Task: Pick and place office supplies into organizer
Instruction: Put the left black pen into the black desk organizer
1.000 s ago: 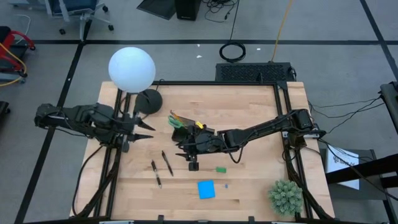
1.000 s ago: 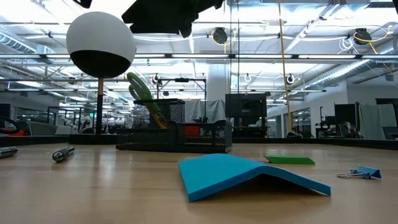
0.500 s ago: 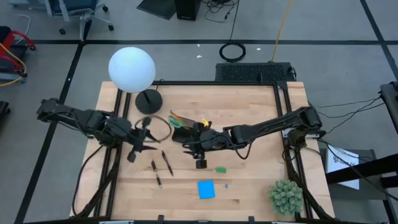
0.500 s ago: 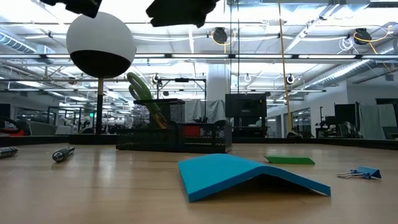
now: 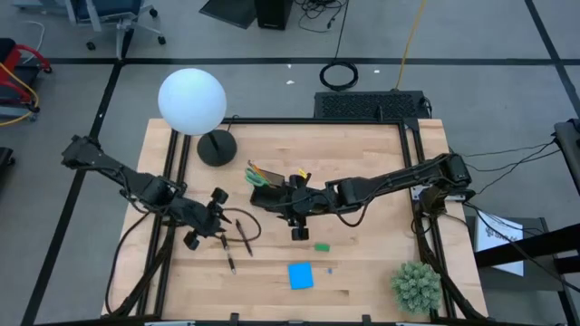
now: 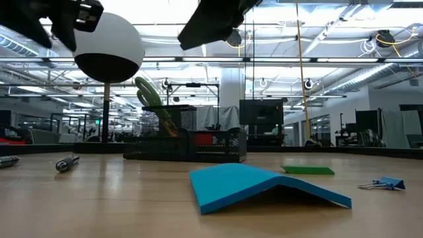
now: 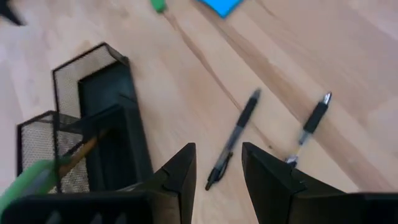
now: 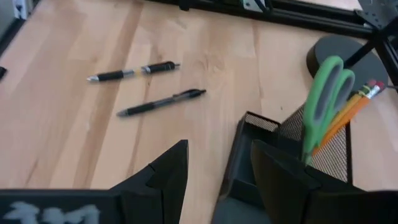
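Two dark pens [image 5: 244, 238] [image 5: 230, 262] lie flat on the table left of centre. My left gripper [image 5: 224, 232] hovers part open well above them, tipped downward; the nearer pen [image 7: 235, 138] shows just beyond its fingertips. The black mesh organizer [image 5: 269, 185] stands mid-table. Green-handled scissors [image 8: 325, 94] and pencils [image 8: 353, 106] stand in its tall compartment, handles and erasers up. My right gripper [image 5: 281, 210] hangs part open beside the organizer's near side. A blue sticky-note pad [image 5: 300, 275] and a green eraser [image 5: 321, 245] lie nearer the front edge.
A lamp with a white globe [image 5: 192, 100] and a round black base [image 5: 216, 147] stands at the far left. A potted plant [image 5: 416, 285] sits at the near right corner. A small binder clip [image 6: 383, 184] lies right of the blue pad.
My left gripper has swung from the table's left edge toward the right and the near edge, sinking and tipping downward until it hangs over the two pens. My right gripper has drawn back a little toward the right. Nothing on the table has moved.
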